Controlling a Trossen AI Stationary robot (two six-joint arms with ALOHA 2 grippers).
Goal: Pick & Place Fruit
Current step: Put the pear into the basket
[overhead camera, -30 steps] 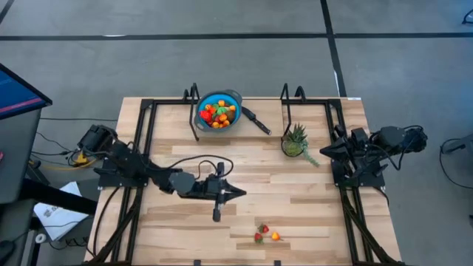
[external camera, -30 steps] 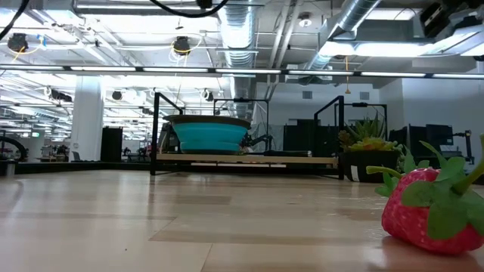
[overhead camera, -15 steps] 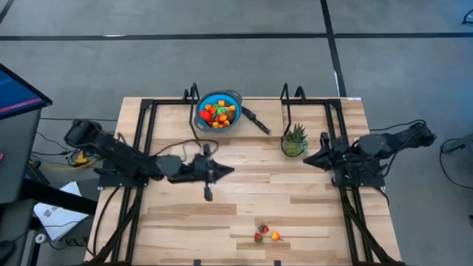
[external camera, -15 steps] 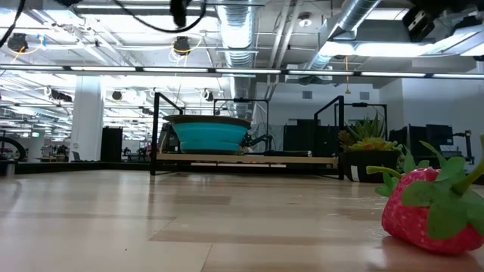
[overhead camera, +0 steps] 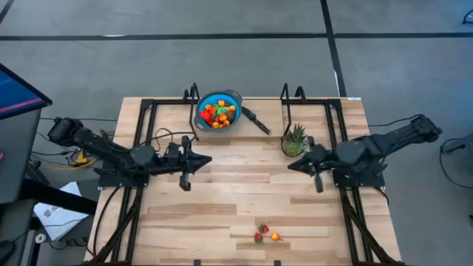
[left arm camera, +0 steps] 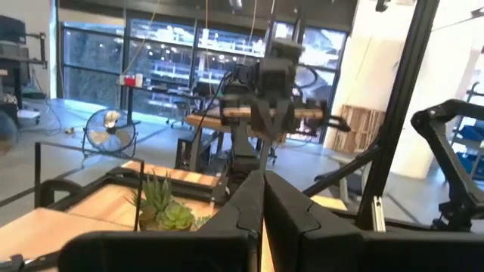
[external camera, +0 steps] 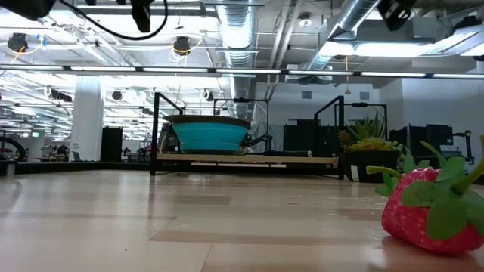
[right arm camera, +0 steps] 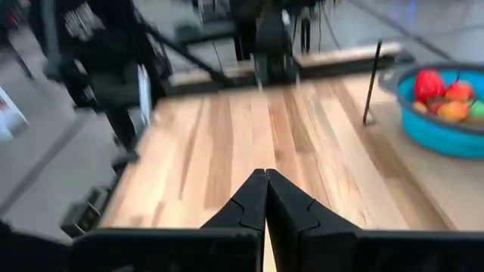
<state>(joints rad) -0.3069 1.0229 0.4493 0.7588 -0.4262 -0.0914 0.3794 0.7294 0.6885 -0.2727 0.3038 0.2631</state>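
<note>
Room: a large workshop with a grey concrete floor (overhead camera: 244,59) crossed by dark lines; the low view shows exposed ducts (external camera: 242,23) and pipes overhead and strip lights across the ceiling.
Table: light wooden planks (overhead camera: 244,199), with a black tube frame (overhead camera: 144,133) along the left, right and far sides.
Left arm: reaches from the table's left edge toward the middle; left gripper (overhead camera: 205,159) hangs above bare wood, jaws pressed together, holding nothing.
Right arm: reaches from the right edge inward; right gripper (overhead camera: 291,165) hangs just in front of the plant, jaws pressed together, holding nothing.
Bowl: round, blue (overhead camera: 230,120), with a separate black-handled knife lying to its right; stands at the far edge, near the middle.
Plant: spiky green leaves (overhead camera: 295,139), upright, right of the bowl and apart from it.
Fruit, in bowl: a heap of small red, orange and green pieces (overhead camera: 218,113) filling the bowl.
Fruit, loose: three small pieces in a tight cluster (overhead camera: 266,234) near the front edge, well apart from bowl and both grippers; two red strawberries and one orange piece.
Strawberry, close: glossy red with pitted skin and green leaves (external camera: 423,215), lying on the wood at the right of the low view.
</note>
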